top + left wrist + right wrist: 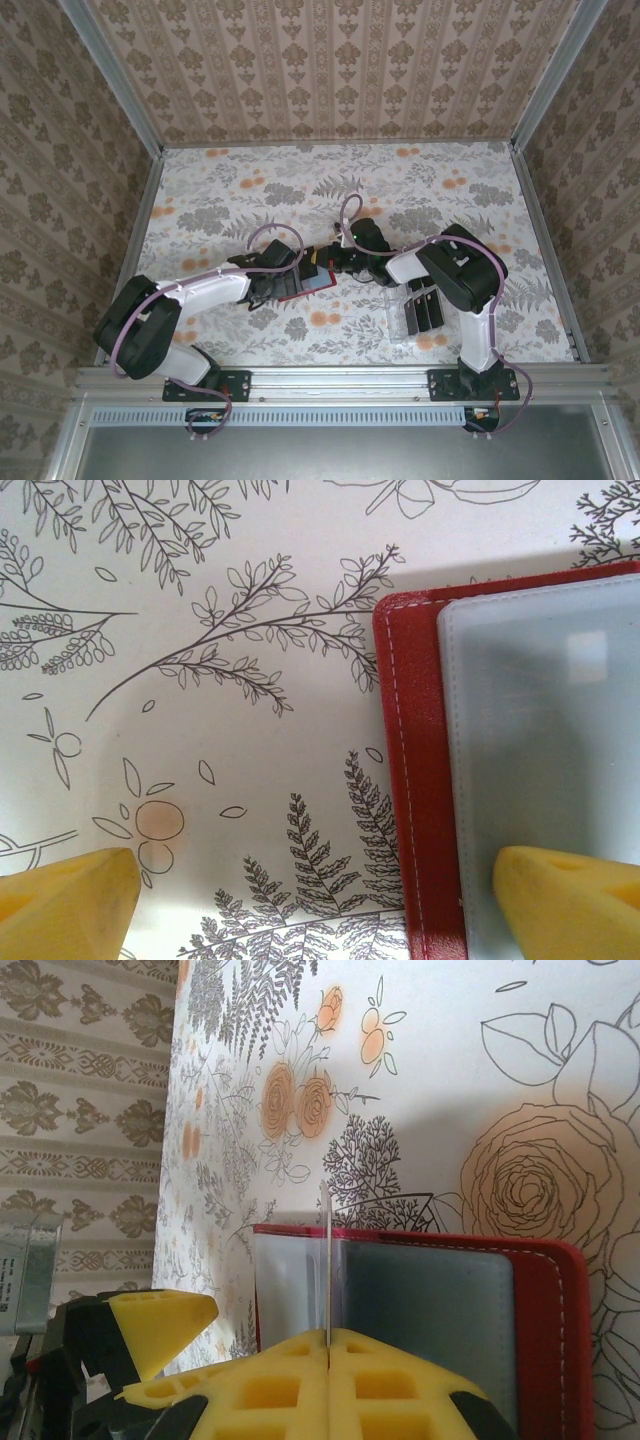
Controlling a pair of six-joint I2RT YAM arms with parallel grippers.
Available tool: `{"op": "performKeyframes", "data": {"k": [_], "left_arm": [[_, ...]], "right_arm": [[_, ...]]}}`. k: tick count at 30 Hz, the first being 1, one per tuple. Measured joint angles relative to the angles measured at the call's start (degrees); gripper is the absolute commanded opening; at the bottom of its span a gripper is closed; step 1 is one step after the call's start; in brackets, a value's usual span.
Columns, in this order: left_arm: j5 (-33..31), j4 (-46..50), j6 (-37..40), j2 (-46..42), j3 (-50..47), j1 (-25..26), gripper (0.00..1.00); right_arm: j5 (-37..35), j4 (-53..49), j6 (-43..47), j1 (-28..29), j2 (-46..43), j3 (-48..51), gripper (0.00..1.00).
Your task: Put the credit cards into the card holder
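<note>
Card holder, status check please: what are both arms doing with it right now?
Left jaws wide open, straddling the holder edge. Right jaws shut on a card, edge-on over the open holder. Nothing seen in the way.

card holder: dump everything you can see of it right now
The card holder is a red, leathery-looking case with pale stitching along its rounded edge, lying open and flat on the floral table. A frosted translucent sleeve covers its inside face. The open left hand straddles one edge, one fingertip over the sleeve; contact unclear. The shut right hand holds a thin card edge-on at the sleeve; whether it is in a slot I cannot tell.
</note>
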State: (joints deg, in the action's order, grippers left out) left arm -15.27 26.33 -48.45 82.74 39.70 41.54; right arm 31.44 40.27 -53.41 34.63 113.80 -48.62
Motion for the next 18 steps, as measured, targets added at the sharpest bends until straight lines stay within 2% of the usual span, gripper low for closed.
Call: {"op": "performKeyframes", "data": {"k": [18], "left_arm": [[0.00, 0.00, -0.02, 0.00, 0.00, 0.00, 1.00]], "right_arm": [[2.36, 4.61, -1.31, 0.02, 1.46, 1.90, 0.00]]}}
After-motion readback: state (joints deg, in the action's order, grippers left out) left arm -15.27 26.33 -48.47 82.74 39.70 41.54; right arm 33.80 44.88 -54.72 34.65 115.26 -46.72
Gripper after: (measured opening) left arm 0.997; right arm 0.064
